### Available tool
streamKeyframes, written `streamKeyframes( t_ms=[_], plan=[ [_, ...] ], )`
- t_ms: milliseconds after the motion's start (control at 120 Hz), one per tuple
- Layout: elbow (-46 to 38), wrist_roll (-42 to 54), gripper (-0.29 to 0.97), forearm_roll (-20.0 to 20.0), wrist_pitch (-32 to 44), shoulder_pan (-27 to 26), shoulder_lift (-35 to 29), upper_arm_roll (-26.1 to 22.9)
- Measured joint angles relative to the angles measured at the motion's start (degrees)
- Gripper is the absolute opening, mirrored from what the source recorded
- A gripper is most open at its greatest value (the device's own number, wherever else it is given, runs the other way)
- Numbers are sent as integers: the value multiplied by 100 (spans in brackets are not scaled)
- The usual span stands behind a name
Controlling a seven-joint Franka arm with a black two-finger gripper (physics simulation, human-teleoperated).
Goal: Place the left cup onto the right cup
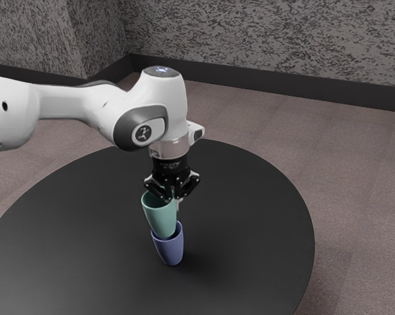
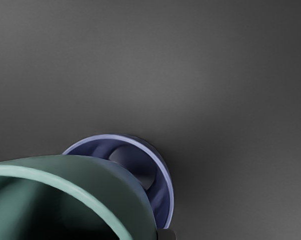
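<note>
My gripper is closed on the rim of the green cup, tilting its base into the blue cup.

A green cup partly over a blue cup; dark table beneath

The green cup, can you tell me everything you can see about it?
The green cup is a plain, smooth tumbler with no handle. It is wider at its open top and looks like plastic. It tilts, with its bottom inside the blue cup, which stands on the black table. The gripper pinches its rim from above. Inside, it looks empty.
</note>
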Motion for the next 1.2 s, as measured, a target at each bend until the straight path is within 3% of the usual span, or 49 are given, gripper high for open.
streamKeyframes(
  t_ms=[383, 575, 708, 908, 1200],
  plan=[
    [-36, -7, -10, 2, 98, 1, 71, 0],
    [-46, -1, 31, -11, 140, 0, 68, 2],
    [-46, 3, 48, -10, 147, 0, 54, 2],
    [-46, 8, 60, -10, 131, 0, 28, 2],
    [-46, 13, 66, 18, 48, 3, -194, 2]
  ],
)
